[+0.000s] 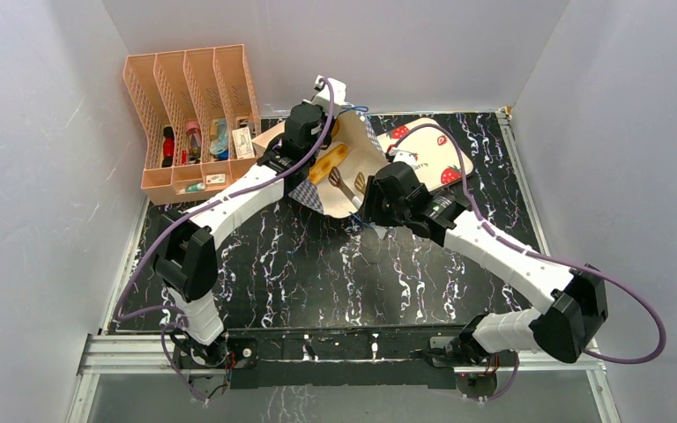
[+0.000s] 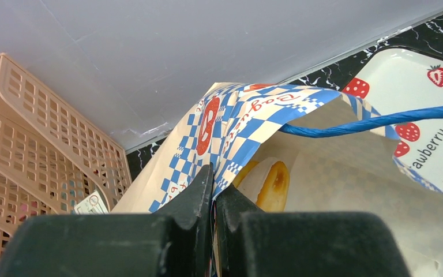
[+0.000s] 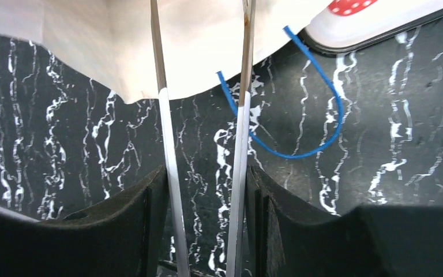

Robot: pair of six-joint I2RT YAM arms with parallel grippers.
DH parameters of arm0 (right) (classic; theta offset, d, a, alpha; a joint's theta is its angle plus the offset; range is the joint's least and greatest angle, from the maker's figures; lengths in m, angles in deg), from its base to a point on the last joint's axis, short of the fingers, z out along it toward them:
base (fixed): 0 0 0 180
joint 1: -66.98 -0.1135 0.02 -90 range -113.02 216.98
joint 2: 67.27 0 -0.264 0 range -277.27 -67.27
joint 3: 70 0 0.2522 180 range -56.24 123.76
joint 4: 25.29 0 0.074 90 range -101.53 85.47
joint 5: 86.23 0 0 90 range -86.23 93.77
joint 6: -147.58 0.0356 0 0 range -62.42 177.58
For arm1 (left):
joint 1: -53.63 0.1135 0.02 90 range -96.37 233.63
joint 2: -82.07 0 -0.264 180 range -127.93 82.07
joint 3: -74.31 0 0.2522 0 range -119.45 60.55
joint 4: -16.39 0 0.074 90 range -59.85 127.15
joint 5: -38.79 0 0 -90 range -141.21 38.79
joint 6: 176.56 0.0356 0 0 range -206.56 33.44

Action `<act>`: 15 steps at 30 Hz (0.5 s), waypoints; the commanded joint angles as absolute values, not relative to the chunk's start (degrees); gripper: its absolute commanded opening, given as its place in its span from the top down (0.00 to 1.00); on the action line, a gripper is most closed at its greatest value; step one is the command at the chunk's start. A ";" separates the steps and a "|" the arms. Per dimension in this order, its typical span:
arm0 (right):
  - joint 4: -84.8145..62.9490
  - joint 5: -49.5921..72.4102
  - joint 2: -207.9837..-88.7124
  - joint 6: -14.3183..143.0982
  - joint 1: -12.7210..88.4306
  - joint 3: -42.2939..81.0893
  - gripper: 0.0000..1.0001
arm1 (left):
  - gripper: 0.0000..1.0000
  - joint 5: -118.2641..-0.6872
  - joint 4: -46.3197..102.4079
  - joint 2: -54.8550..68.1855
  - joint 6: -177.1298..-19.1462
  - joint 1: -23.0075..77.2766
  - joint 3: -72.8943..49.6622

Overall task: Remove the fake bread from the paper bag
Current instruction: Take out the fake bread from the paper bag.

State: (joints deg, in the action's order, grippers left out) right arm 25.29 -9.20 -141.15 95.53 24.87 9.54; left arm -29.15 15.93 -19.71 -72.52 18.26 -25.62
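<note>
The paper bag (image 1: 359, 145) lies tilted at the back of the table with its white inside facing up. My left gripper (image 1: 293, 152) is shut on the bag's checkered rim (image 2: 231, 124), its jaws pinching the paper (image 2: 213, 180). A long orange-glazed loaf (image 1: 328, 164) lies inside the bag and also shows in the left wrist view (image 2: 274, 184). Another bread piece shows behind the loaf, by my left gripper. My right gripper (image 1: 372, 199) is shut on a pair of metal tongs (image 3: 164, 115), whose tips (image 1: 344, 185) reach into the bag's mouth (image 3: 196, 52) beside the loaf.
A peach file rack (image 1: 189, 115) with small items stands at the back left, close to the bag (image 2: 29, 150). A white strawberry-print tray (image 1: 432, 154) lies behind the bag on the right. A blue cord handle (image 3: 323, 138) trails on the black marbled table (image 1: 317, 264).
</note>
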 commanded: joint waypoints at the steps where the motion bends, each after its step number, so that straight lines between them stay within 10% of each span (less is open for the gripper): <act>1: 18.91 -4.51 -142.55 100.83 25.63 11.69 1.00 | 1.00 -28.38 14.99 -13.89 -74.95 18.04 -24.77; 15: 8.69 2.98 -147.32 115.13 29.84 7.49 0.99 | 1.00 -30.16 18.05 -14.19 -76.99 18.04 -27.16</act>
